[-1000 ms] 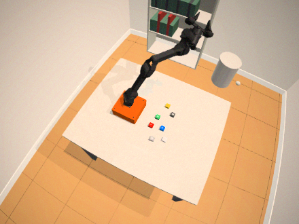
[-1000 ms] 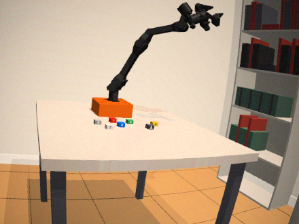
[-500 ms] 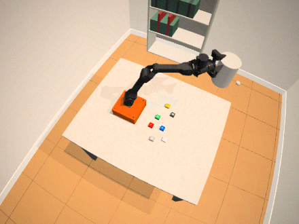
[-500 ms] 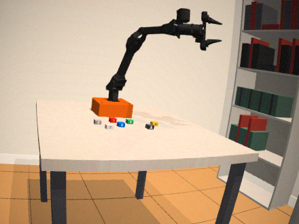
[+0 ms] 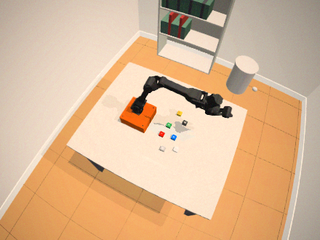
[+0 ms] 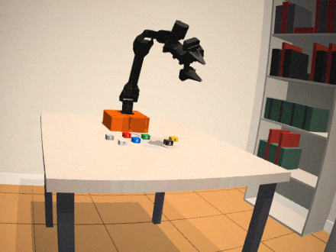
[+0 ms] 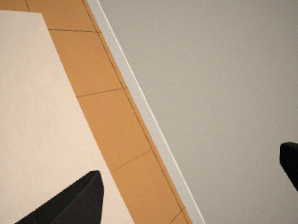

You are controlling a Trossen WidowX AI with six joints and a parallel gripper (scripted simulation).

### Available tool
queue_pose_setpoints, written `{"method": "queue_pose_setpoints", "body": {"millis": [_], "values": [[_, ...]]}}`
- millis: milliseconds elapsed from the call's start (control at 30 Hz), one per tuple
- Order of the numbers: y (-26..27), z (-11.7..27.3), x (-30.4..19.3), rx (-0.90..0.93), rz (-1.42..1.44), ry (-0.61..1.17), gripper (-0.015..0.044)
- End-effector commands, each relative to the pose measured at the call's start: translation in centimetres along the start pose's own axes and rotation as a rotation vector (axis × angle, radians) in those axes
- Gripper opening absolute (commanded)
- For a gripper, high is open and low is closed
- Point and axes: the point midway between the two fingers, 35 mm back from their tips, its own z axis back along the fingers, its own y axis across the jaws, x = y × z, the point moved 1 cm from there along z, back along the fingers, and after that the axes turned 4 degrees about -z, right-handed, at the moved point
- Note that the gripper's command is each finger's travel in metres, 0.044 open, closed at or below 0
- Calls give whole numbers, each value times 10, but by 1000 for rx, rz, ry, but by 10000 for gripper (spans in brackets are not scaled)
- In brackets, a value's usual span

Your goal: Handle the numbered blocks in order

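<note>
Exterior view has my end effector (image 5: 228, 112) (image 6: 203, 72) (image 7: 192, 167) high above the counter (image 5: 196, 174) (image 6: 172, 164) (image 7: 40, 100), its fingers spread wide with nothing between them. All seven blocks rest on the counter in front of my base: yellow block (image 5: 179, 113) (image 6: 173, 139) near black block (image 5: 185, 123) (image 6: 168, 142), then green block (image 5: 169, 125) (image 6: 145, 137), red block (image 5: 161, 134) (image 6: 126, 135), blue block (image 5: 174, 137) (image 6: 136, 140), grey block (image 5: 162, 148) (image 6: 109, 137) and white block (image 5: 175, 149) (image 6: 122, 142). I can't read most digits surely, so I can't name the lowest; white looks like a 7.

I judge the step in hand to be getting over the lowest digit. I should read the digits first, swing back over the group while high, point my fingers straight down and centre them on that block. Descending vertically, I'd align them with two opposite faces and keep both tips off its neighbours; green, red and blue sit near each other. An odd digit wants a gentle squeeze and release, with no rise; an even one wants a small straight lift, then full contact before I open.
</note>
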Motion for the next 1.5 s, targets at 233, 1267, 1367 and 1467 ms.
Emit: {"method": "queue_pose_setpoints", "body": {"millis": [233,1267,1367,1467], "values": [[77,63,-174,173,-629,535,400],[192,185,-269,260,-1284,1115,400],[192,185,-269,260,-1284,1115,400],[193,184,-267,261,-1284,1115,400]]}}
